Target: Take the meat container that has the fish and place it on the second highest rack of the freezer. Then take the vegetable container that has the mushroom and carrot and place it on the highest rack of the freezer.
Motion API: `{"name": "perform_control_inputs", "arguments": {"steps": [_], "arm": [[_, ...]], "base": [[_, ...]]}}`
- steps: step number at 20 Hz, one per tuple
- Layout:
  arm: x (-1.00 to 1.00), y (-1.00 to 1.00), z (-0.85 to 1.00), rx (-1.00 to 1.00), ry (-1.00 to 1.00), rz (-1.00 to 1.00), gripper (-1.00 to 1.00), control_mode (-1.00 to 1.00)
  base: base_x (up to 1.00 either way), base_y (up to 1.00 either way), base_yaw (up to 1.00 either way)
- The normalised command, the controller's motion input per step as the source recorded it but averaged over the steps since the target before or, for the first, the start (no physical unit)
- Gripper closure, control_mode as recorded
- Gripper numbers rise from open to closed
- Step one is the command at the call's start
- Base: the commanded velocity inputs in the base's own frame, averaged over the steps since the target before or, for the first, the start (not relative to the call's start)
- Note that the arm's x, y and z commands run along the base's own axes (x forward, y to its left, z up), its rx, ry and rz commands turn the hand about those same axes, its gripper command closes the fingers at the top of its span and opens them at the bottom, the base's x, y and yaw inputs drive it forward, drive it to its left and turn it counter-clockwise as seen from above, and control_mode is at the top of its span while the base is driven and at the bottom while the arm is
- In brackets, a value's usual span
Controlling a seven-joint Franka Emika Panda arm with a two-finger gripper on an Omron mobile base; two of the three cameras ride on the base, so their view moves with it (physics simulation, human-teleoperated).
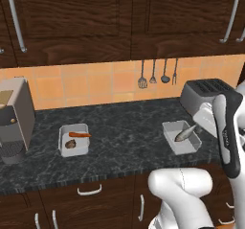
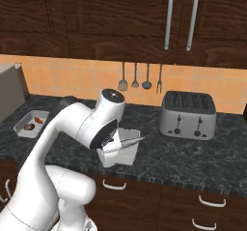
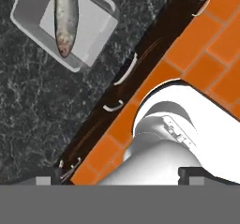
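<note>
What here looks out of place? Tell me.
Only the fish: it sticks out over the rim of its container instead of lying flat inside. The carrot and mushroom lie within their container.

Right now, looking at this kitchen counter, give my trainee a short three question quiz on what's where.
1. True or false: the fish lies in the same container as the carrot.
2. Which appliance stands behind the meat container? A kettle, B toaster, C blender.
3. Fill in: the mushroom shares the vegetable container with the ____.

Key: 1 false. 2 B, the toaster. 3 carrot.
</note>
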Motion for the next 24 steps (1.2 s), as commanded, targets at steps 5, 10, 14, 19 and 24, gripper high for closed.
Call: {"name": "perform_control_inputs", "arguments": {"steps": [5,10,14,19,24], "arm": [[0.00,-0.61,-0.37,0.08,0.25,-0.25,-1.00,-1.00],[0.31,-0.24,-0.44,0.00,0.11,-0.07,-1.00,-1.00],[0.47,-0.02,-0.44,0.00,0.03,-0.07,-1.00,-1.00],[0.54,0.00,-0.38,0.00,0.00,-0.03,-1.00,-1.00],[0.45,0.00,-0.25,0.00,0.00,-0.03,-1.00,-1.00]], "base": [[0.00,0.00,0.00],[0.00,0.00,0.00],[0.00,0.00,0.00],[0.00,0.00,0.00],[0.00,0.00,0.00]]}}
